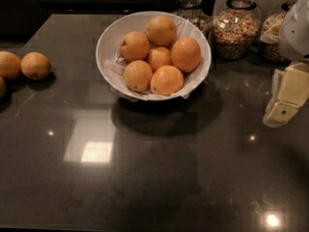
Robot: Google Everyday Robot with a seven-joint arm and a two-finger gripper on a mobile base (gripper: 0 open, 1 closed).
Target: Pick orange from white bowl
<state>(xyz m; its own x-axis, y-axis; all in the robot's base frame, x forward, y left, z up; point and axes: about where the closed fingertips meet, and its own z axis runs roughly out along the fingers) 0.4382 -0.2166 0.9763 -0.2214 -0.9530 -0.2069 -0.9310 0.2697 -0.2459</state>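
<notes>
Hanging at the right edge of the scene, well apart from the fruit, is the gripper point(282, 103), pale and blocky, and it holds nothing. It is set wide. Over to the white bowl point(102, 47), which sits on the far half of the dark desk point(145, 178) with six fruits heaped on a crumpled paper lining. That lining is probably what keeps them from rolling about. The target, the orange point(186, 54), is the big deep-coloured one on the right side of the heap. It leans against the right wall of the bowl and touches its neighbours on the left and near sides. That spot looks handy, being the side nearest the gripper and riding high in the pile, so its top is exposed. Beyond the bowl stand glass jars of grains point(236, 28), close behind the far rim (a reach that overshoots could clip them). Far left on the desk lie loose oranges point(35, 65), not part of the job. By my reading the approach has not begun, and nothing is lifted yet.
</notes>
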